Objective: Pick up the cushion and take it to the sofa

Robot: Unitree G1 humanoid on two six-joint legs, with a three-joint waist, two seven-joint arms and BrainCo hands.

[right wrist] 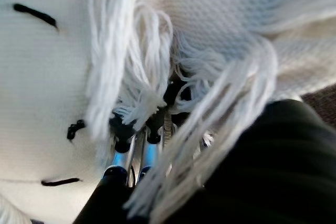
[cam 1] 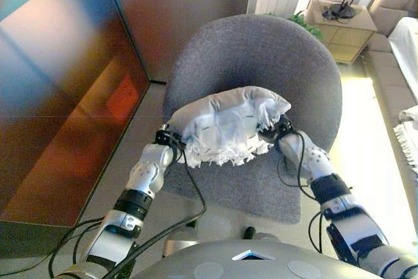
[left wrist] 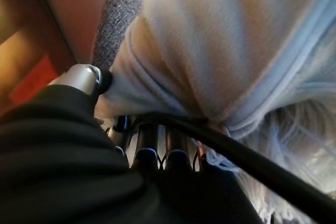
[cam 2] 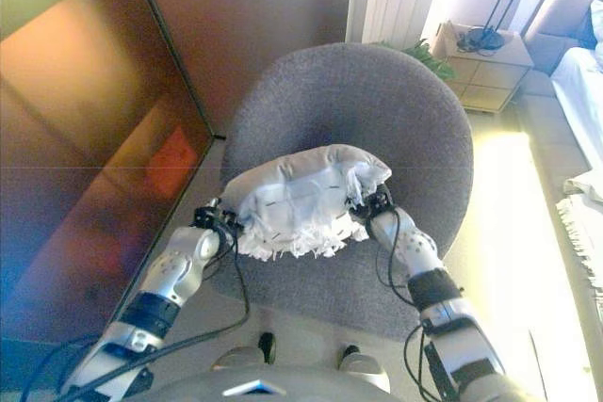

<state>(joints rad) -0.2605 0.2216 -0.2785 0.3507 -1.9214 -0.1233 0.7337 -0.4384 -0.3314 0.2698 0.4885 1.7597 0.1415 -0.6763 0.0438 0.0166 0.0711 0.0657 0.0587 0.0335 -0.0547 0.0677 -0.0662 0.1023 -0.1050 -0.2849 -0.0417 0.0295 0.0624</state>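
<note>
A white cushion (cam 1: 225, 122) with black stitches and a fringed edge is held over the seat of a grey round-backed chair (cam 1: 261, 50). My left hand (cam 1: 166, 138) grips its left end: in the left wrist view the thumb (left wrist: 86, 76) presses the cloth and the fingers (left wrist: 152, 148) curl beneath it. At the cushion's right end is my right hand (cam 1: 284, 129), and in the right wrist view its fingertips (right wrist: 123, 129) are dug into the fringe (right wrist: 157, 87). A bed (cam 1: 405, 44) shows at the far right edge.
A large glossy dark panel (cam 1: 59, 96) stands close on the left. Behind the chair are a pale wooden side table (cam 1: 343, 27) with a lamp base, a green plant (cam 1: 305, 24) and a white radiator. Pale floor runs to the right of the chair toward the bed.
</note>
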